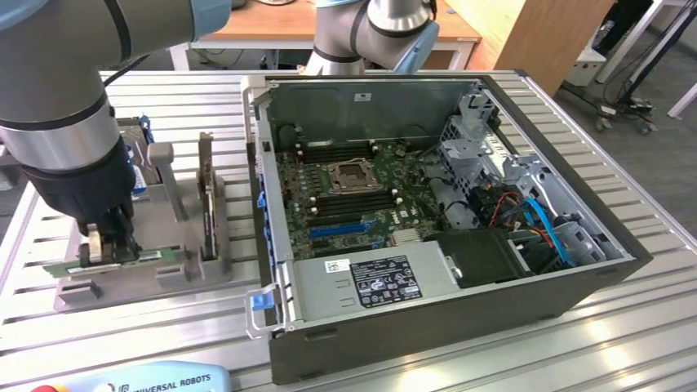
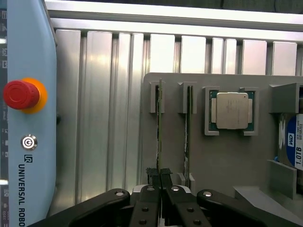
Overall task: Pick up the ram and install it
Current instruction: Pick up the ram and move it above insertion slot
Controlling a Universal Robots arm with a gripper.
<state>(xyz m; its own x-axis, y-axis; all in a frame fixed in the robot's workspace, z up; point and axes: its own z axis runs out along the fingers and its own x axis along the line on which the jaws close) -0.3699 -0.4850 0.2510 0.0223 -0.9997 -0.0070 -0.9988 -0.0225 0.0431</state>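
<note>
Nearest to where I stood lay the teach pendant [image 1: 142,380], parked at the edge of the bench [image 1: 610,343] with its red stop button [image 2: 21,94] in easy reach, presumably so anyone could halt the arm. Beyond it the tool [image 1: 109,247] stood straight down over the grey holder [image 1: 212,269], clenched on the ram [image 1: 153,257]. The stick was held on edge above its slotted cradle. I judged that to be the point of the fixture: the top edge was offered up so the fingers [image 2: 152,176] could pinch its thin faces near the middle and keep it balanced. It had left the slots.

A second stick [image 2: 188,123] stood in the neighbouring slots, just beside. The processor [image 2: 232,110] sat in its own pocket and the hard drive [image 2: 294,146] further along, each apart so the tool could reach one without touching another. To the exterior view's right the computer case [image 1: 458,327] lay open, its motherboard [image 1: 348,188] facing up, well apart from the ram.
</note>
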